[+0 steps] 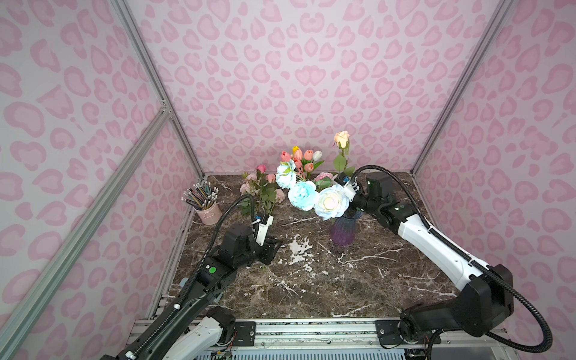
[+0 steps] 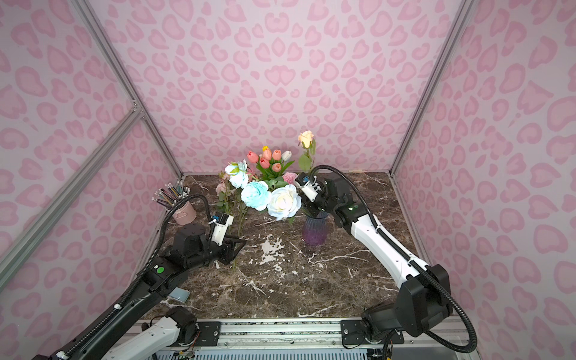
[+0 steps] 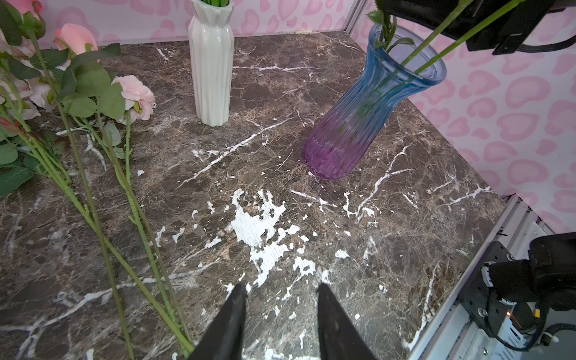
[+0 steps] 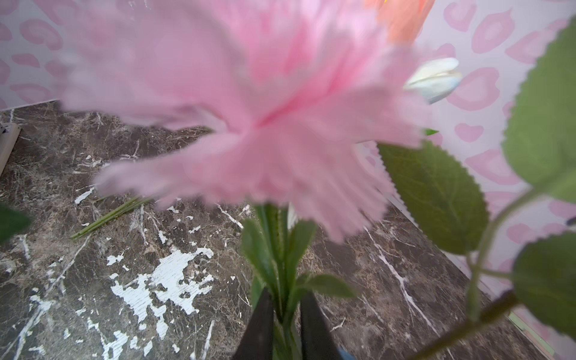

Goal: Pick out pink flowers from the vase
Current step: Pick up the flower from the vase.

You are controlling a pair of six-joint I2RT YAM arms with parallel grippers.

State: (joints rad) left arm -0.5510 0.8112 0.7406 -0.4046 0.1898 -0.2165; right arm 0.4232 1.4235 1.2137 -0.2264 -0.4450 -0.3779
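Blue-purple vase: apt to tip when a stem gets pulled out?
Possibly: the vase is tall and slim, with big blooms leaning out one side. It looks like glass, so probably weighty enough. Stems sit loose in the wide mouth, likely sliding free.

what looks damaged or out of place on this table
The marble-look tabletop is worn: white patches show where its dark surface looks flaked off, near the middle, beside the purple vase.

pink bloom (image 4: 249,109) blurred, white vase (image 3: 212,62) top cropped
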